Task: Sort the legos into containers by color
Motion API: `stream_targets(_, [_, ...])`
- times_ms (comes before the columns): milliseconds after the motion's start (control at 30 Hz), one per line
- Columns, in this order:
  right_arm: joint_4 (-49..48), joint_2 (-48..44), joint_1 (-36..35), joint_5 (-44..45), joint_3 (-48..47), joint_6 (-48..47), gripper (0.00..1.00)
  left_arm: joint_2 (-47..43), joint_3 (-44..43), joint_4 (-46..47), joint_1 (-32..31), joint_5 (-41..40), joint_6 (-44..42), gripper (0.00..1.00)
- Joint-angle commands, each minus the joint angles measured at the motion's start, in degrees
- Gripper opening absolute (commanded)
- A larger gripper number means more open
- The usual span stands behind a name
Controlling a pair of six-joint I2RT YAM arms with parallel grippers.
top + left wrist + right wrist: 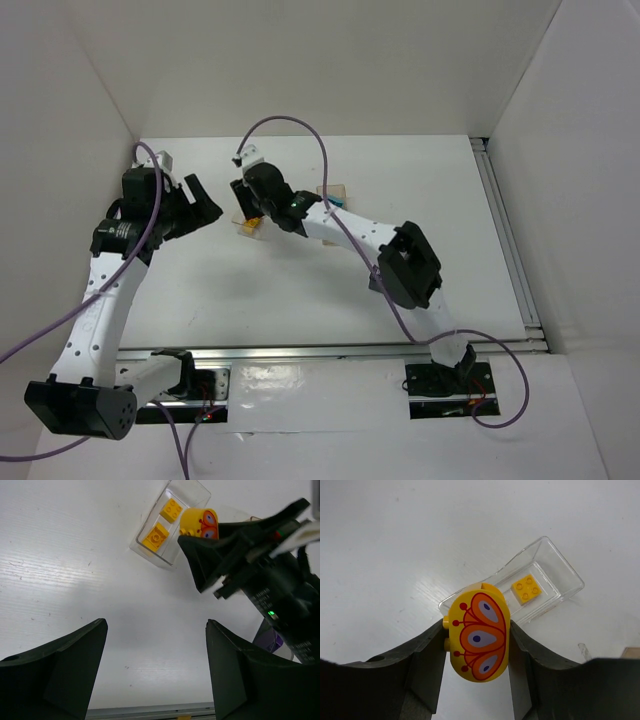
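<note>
From the overhead camera I can barely make out the clear tray [247, 226]. The right arm [340, 228] lies across it, and only a yellow speck shows at its near corner. Off to the tray's right and a little beyond it, a tan box [335, 189] peeks out from behind that arm. A teal piece [336, 203] sits in or beside the box; I cannot tell which. In the left wrist view a purple shape [270, 639] sits behind the right pincer, too cut off for me to name. That view shows two yellow bricks [171, 510] lying flat inside the tray, while my right wrist camera gives only one, the other hidden behind the held piece. The right pincer [477, 630] is pinching a rounded yellow piece [479, 642] printed with orange and red petal shapes. A finger presses on each side of it, and it is held over one end of the tray; I cannot tell whether it touches the rim. The left pincer [155, 630] is spread wide and grips nothing, hanging over bare table [75, 555] short of the tray.
</note>
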State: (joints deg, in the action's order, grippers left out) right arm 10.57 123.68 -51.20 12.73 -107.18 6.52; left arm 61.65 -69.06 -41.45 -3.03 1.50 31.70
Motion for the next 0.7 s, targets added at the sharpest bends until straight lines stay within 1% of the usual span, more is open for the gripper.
stream_targets(0, [1.37,7.17,1.80,-0.25,-7.68,-0.64,0.53,-1.18,0.50,1.81,0.65,1.05,0.20,0.87])
stream_targets(33, [2.60,10.58,1.81,0.62,-12.57,-0.64,0.59,-1.18,0.50,1.81,0.65,1.05,0.20,0.87])
stream_targets(67, [3.83,11.84,2.33,1.15,-14.79,-0.11,0.67,-1.18,0.50,1.29,0.65,1.05,-0.32,0.87])
stream_targets(100, [4.80,12.55,2.33,1.15,-16.12,-0.11,0.89,-1.79,0.50,0.59,0.65,1.05,-0.33,0.87])
stream_targets(133, [4.81,12.55,2.33,1.16,-16.13,-0.11,0.97,-1.79,0.50,0.58,1.18,1.05,-0.33,0.87])
stream_targets(167, [3.59,11.07,2.33,2.03,-15.00,-0.11,1.00,-2.40,0.50,0.58,1.18,0.53,-0.33,0.87])
stream_targets(233, [0.08,8.44,2.33,4.22,-10.37,-0.11,1.00,-3.20,0.50,0.58,1.79,0.00,-0.33,0.87])
stream_targets(267, [-0.72,5.29,2.33,5.28,-8.77,0.59,1.00,-3.90,0.50,0.58,1.80,0.00,-0.33,0.87])
stream_targets(300, [-0.72,3.69,2.94,6.24,-7.27,1.38,1.00,-3.90,0.50,0.06,1.80,0.52,-1.02,0.87])
stream_targets(333, [-0.72,2.20,2.95,9.12,-5.87,2.52,1.00,-3.90,0.50,0.06,2.32,0.52,-1.73,0.87])
stream_targets(367, [-0.03,-1.04,3.64,10.46,-2.98,3.57,1.00,-3.90,0.50,-0.90,2.32,1.22,-1.73,0.87])
stream_targets(433, [2.51,-4.92,4.27,14.41,0.81,7.87,1.00,-3.20,0.50,-1.52,2.32,1.23,-1.73,0.87])
stream_targets(467, [3.22,-9.55,4.96,17.12,5.96,9.37,1.00,-3.20,0.50,-1.53,2.32,1.23,-1.73,0.87])
stream_targets(500, [4.10,-12.12,5.75,18.28,8.88,10.78,1.00,-3.81,0.50,-1.53,2.32,1.23,-1.73,0.87])
stream_targets(533, [5.94,-14.67,5.76,20.03,11.70,14.10,1.00,-3.82,1.11,-1.00,2.32,1.23,-1.73,0.87])
stream_targets(567, [7.61,-17.22,6.46,23.97,17.12,15.87,1.00,-3.82,1.12,-1.00,2.32,1.75,-1.73,0.87])
stream_targets(600, [9.45,-22.38,6.99,26.18,19.70,17.71,1.00,-3.82,1.12,-1.00,2.85,1.75,-1.73,0.87])
stream_targets(633, [13.91,-24.95,6.99,28.29,21.99,21.47,1.00,-3.82,1.12,-1.00,2.85,1.75,-1.73,0.87])
stream_targets(667, [16.74,-27.33,7.60,32.23,24.01,23.43,1.00,-3.82,1.12,-1.00,2.85,1.75,-1.73,0.87])
